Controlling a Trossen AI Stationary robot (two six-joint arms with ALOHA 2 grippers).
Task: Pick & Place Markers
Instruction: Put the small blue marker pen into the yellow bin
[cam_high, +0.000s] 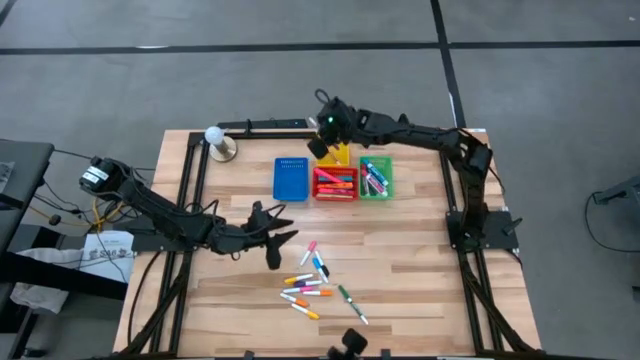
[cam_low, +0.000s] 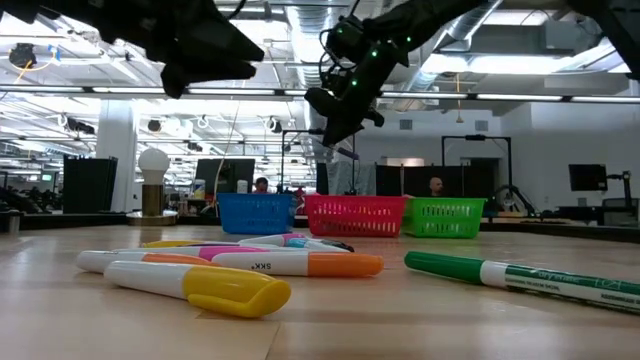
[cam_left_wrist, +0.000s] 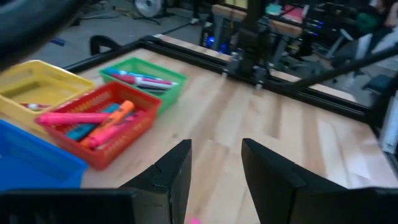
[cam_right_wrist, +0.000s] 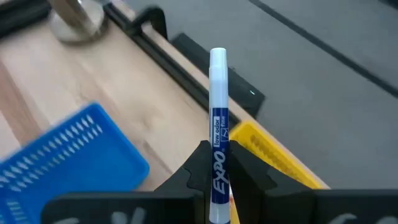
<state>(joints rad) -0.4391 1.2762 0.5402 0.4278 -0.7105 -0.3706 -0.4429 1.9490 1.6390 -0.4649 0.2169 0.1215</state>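
Surface: wooden table (cam_high: 400, 270), loose markers (cam_high: 315, 280) lower centre of the high view.
Left gripper (cam_high: 275, 240): fingers apart, empty; I judge it nearest that pile.
Right gripper (cam_high: 322, 135): clamped on a blue marker (cam_right_wrist: 218, 124), axis across the fingers, over the yellow bin (cam_high: 340, 155) at upper centre.

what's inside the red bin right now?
The red bin holds several markers lying flat: a pink one, an orange one, at least one teal. Anything beneath them is covered, so no exact count.
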